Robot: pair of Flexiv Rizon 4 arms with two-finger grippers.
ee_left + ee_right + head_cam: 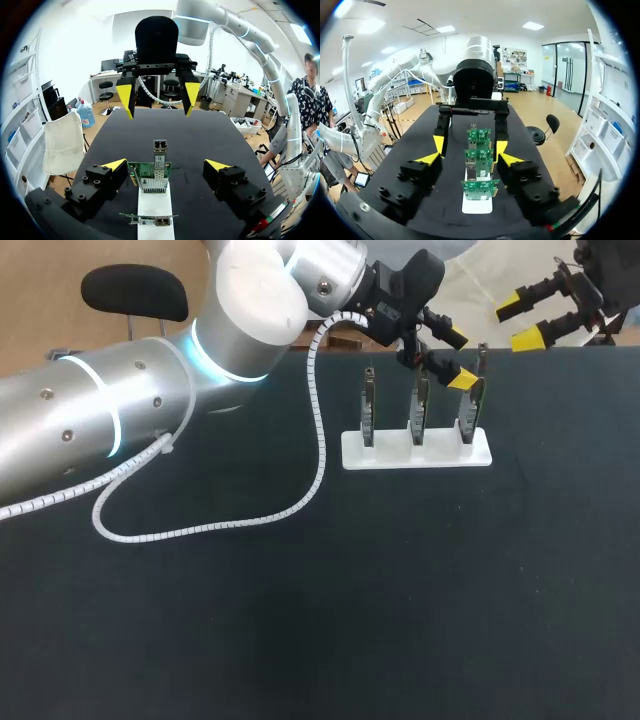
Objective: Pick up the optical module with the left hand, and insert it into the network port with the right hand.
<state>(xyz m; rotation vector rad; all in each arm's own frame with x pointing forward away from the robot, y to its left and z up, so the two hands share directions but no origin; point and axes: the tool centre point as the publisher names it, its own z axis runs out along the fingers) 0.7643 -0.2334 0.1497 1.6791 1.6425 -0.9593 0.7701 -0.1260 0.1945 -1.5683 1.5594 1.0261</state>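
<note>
- The left pincer [166, 164] is open: its two yellow tips stand wide apart and hold nothing.
- The module [159, 150], a small silver bar, stands upright in the gap between these tips and a little ahead of them. Neither finger touches it.
- The module rises above a metal socket [152, 186] on a green board [144, 170], which stands on edge in a white stand [155, 205].
- A second board [149, 218] sits in the same stand, under the left pincer and nearer to its wrist.
- In the head view the stand carries three boards in a row. The left pincer hangs over the right end of the row, with one yellow tip just beside the top of the last board.
- The right pincer [521, 321] is also open and empty. It is in the air at the far edge of the black table [300, 640], well apart from the stand.
- Seen from the right pincer, the row of boards lies straight ahead, and the left pincer faces it from the other side.
- A white spiral cable [320, 440] runs from the left arm and hangs in the air beside it.
</note>
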